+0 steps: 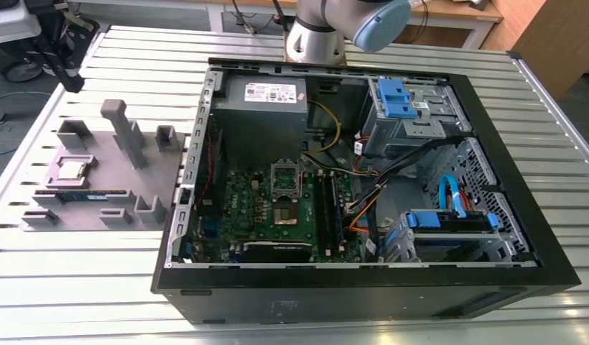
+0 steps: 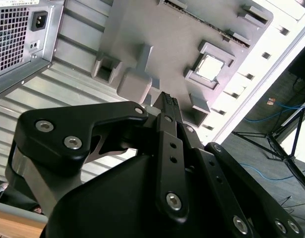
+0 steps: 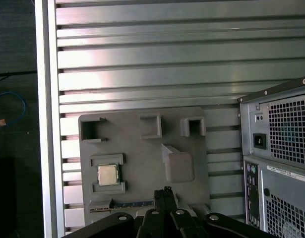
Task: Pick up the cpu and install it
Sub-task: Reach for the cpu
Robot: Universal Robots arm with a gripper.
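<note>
- On the grey fixture tray (image 1: 113,180), at the exterior view's left of the open computer case (image 1: 371,287), the cpu (image 1: 72,169) lies flat in its own pocket, silvery top upward; in both wrist views it lies well apart from the jaws.
- Step in hand, as judged: approach for the pick-up; the chip is not yet lifted and nothing is seated in the case.
- Jaws: in the first wrist view they hang above the tray, nearer the tall wedge block (image 3: 178,163) than the cpu (image 3: 107,175); they look pressed together, or very nearly so, with nothing between them.
- Next move, as judged: it calls for jaws spread wider than the chip, centred over the pocket, squared to its edges and lowered with care; the chip is thin and offers little edge to grip.
- Pocket ledges (image 3: 107,158): raised lips bracket the chip on 2 opposite sides; the grip probably has to come from the freer sides.
- Memory stick (image 1: 84,194): 1 long blue-green strip in a slot just beside the pocket; not the task's thing.
- Upright posts (image 1: 122,129): they rise from the tray near the pocket and could foul a low sideways pass.
- Motherboard (image 1: 275,208): the likely seat for the chip, inside the case; cables (image 1: 371,194) and blue drive brackets (image 1: 438,219) crowd its side at the exterior view's right.
- Slatted metal surface (image 1: 84,302): it carries both tray and case; the arm (image 1: 337,25) rises at its far edge.
</note>
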